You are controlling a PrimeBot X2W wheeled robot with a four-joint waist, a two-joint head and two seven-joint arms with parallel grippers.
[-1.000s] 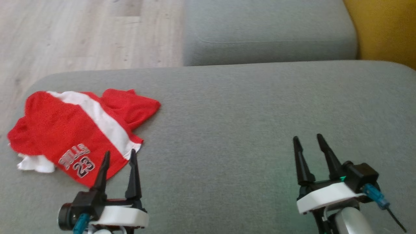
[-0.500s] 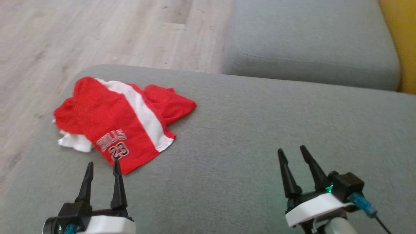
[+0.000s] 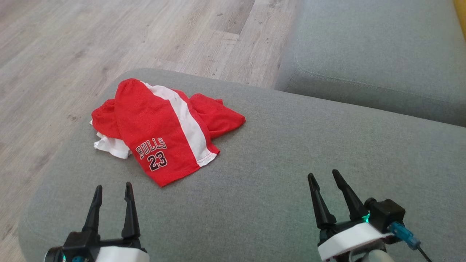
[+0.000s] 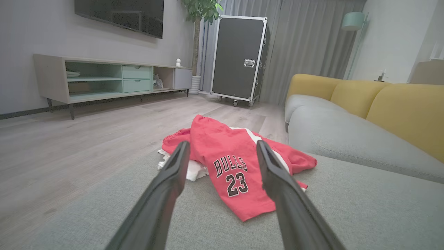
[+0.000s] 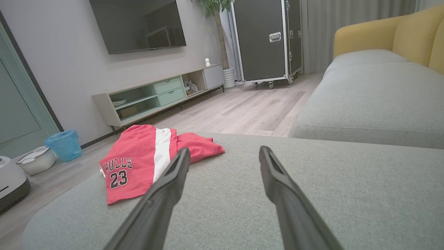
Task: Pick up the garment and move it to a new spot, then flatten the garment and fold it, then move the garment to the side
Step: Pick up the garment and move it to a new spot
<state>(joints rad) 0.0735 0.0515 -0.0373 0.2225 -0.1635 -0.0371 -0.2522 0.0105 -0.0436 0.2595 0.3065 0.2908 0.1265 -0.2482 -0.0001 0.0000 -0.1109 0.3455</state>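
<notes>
You see the right gripper (image 5: 224, 150) spread wide over the grey fabric sofa seat (image 5: 329, 194); the crumpled red-and-white BULLS 23 shorts (image 5: 135, 159) lie apart, toward the view's left.

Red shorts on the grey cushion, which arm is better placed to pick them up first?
Left. The left claw is open and just short of the near edge of the shorts, and its wrist view faces them head on. The right claw, also open, is off to the side over bare cushion.

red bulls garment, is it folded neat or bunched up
Bunched up. The garment lies in a loose heap on the grey cushion, layers overlapping unevenly, white fabric poking out at one edge.
</notes>
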